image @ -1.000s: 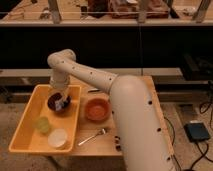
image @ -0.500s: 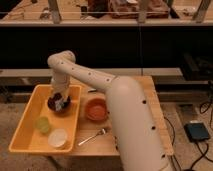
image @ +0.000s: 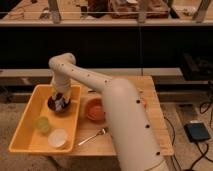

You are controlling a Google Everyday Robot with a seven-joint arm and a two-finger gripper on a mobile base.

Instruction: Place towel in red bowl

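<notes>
Yellow tray [image: 24, 134] holds dark bowl [image: 52, 105], gripper [image: 60, 101] over it; red bowl [image: 94, 110] outside.

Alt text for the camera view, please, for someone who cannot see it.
A white robot arm reaches down into a yellow plastic tray, its gripper at a dark brown bowl there. A round orange-red bowl sits beside the tray on the wooden table, a metal fork in front of it.

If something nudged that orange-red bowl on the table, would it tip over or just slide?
Probably slide: the red bowl looks low and wide, sitting upright on the flat table. Its glossy inside suggests a hard, perhaps slippery surface. The gripper is away at the dark bowl in the tray.
</notes>
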